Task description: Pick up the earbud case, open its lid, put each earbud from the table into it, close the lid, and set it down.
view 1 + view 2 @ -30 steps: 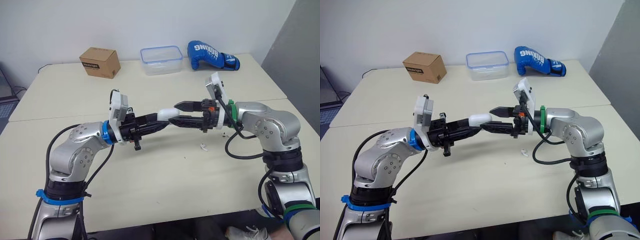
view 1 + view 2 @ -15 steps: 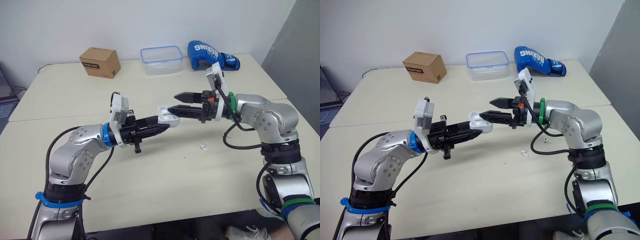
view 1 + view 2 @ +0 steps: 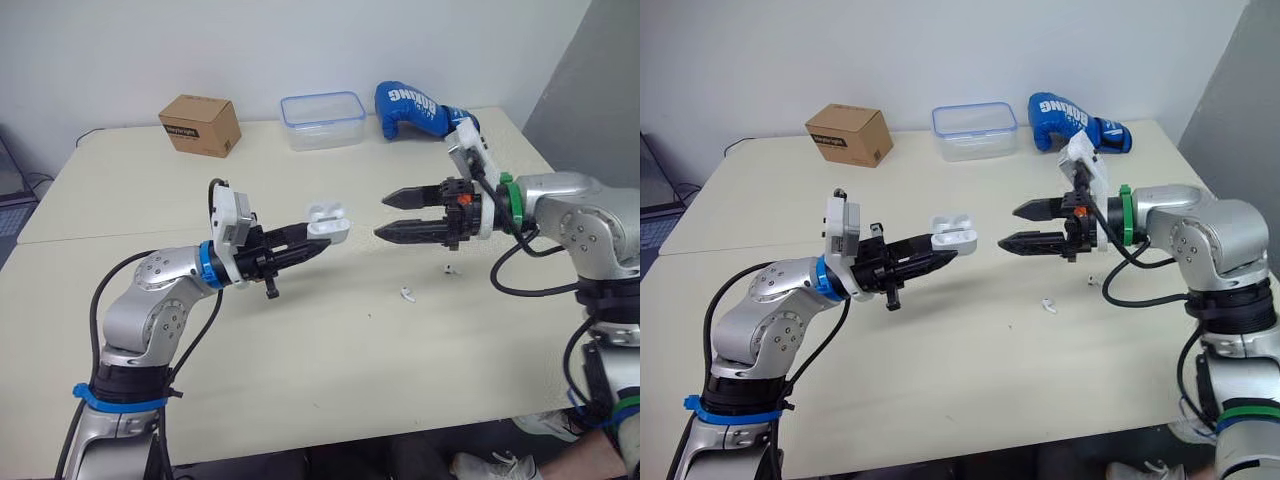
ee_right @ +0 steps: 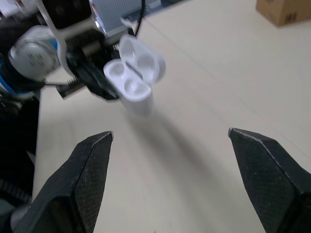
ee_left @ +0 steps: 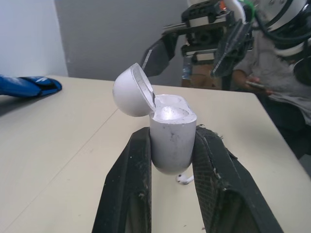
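Note:
My left gripper (image 3: 318,232) is shut on the white earbud case (image 3: 328,218) and holds it upright above the table's middle. The lid (image 5: 132,92) is flipped open, and both sockets look empty in the right wrist view (image 4: 131,77). A short gap to the right of the case, my right gripper (image 3: 382,217) is open, its fingertips pointing at the case and holding nothing. Two white earbuds lie on the table: both (image 3: 407,294) below the right gripper.
Along the far edge stand a cardboard box (image 3: 200,124), a clear plastic container (image 3: 322,106) and a blue boxing glove (image 3: 425,108). A seam between two tabletops (image 3: 120,236) runs across the middle. A person (image 5: 284,73) sits at the table's near edge, toward the right.
The case's lid has gone from closed to open. My right gripper has drawn back to the right, off the case. The left gripper with the case shifted slightly left.

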Available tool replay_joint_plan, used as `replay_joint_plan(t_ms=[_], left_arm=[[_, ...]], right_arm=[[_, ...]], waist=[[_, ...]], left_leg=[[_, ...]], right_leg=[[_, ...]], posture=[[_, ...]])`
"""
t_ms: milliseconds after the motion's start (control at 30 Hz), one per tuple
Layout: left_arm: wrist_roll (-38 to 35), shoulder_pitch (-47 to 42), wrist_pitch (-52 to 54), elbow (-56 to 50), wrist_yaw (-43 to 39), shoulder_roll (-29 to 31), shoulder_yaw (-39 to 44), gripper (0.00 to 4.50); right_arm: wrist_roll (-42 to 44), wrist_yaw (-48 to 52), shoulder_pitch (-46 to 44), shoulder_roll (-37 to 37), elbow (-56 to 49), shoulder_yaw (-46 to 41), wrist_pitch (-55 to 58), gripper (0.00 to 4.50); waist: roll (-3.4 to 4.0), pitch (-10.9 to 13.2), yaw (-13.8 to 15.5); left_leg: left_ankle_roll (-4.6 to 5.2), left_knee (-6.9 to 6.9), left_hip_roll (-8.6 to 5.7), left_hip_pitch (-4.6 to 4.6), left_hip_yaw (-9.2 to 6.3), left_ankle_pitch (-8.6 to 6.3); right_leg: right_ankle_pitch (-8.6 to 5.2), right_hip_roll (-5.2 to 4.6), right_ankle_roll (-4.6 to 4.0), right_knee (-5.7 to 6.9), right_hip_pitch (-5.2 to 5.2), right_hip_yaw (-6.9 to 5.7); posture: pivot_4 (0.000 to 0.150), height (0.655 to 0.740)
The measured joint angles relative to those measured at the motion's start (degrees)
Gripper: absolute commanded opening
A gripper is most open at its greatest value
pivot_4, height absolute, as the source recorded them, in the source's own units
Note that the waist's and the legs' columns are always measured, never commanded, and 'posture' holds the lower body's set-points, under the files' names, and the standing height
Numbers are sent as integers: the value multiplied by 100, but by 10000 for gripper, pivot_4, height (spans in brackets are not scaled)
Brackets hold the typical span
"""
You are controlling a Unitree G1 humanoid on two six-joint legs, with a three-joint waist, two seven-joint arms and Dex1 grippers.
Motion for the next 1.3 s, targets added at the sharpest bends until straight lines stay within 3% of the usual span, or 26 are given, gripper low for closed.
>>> replay_joint_plan(t_ms=[500,800,1300], left_arm=[[516,-22,-795,887,-175,-436,-276,8042],[504,-60,-760,896,-255,-430,-306,8042],[500,-62,-599,858,-352,-379,-306,8042]], right_arm=[[-2278,302,-342,-324,98,2772,-49,39705],[-3042,40,-271,33,249,3207,208,39705],[-3118,-186,-378,373,95,3451,1588,39705]], waist=[[0,0,4],[0,0,3],[0,0,0]], left_leg=[[-1,1,-1,-3,-2,0],[-2,1,-1,-2,-3,1],[-2,1,-2,-3,-5,1]], right_leg=[[0,-2,0,-1,-4,-1],[0,-2,0,1,-5,-1],[0,-2,0,0,-5,-2]], posture=[[1500,7400],[1500,7400],[1500,7400]])
